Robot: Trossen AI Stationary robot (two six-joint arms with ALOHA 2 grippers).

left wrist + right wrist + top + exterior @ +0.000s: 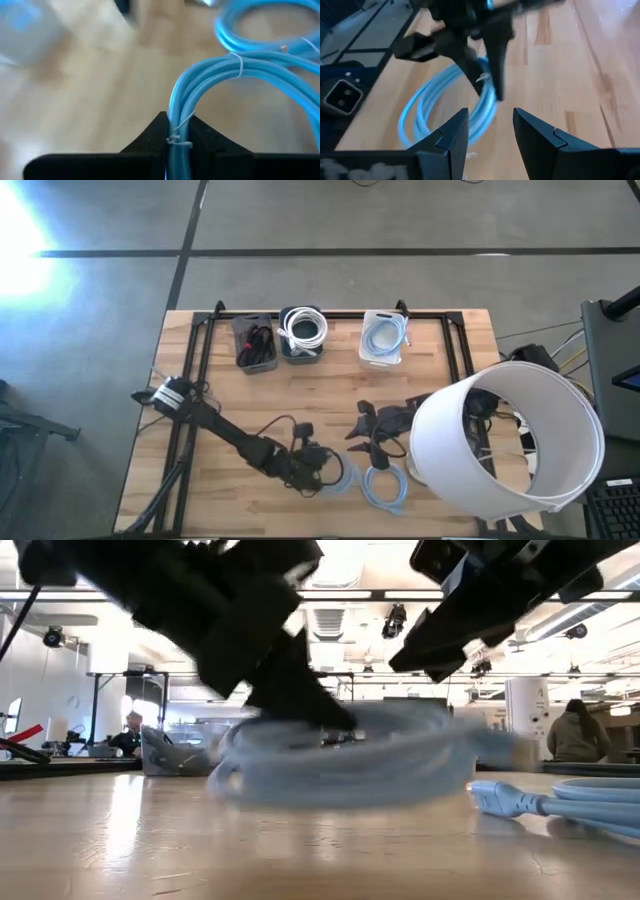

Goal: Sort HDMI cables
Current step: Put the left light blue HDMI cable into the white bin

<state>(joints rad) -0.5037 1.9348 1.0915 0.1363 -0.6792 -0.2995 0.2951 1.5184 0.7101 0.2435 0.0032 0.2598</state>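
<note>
Two blue coils (385,485) near table's (200,480) front; left gripper (330,473) clenched on one coil (220,75), right gripper (490,132) released nearby.

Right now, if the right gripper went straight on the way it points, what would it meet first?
Probably the blue coil that the left gripper holds shut: it lies straight ahead of the right gripper, whose jaws are open. Depth is unclear.

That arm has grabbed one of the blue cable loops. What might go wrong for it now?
The left hand pinches only a narrow edge of the light blue HDMI cable coil, so the coil may slip out or sag open when lifted. A second light blue coil lies right beside it and may get dragged along. The right hand, open, hovers close by, so the two arms might bump.
</note>
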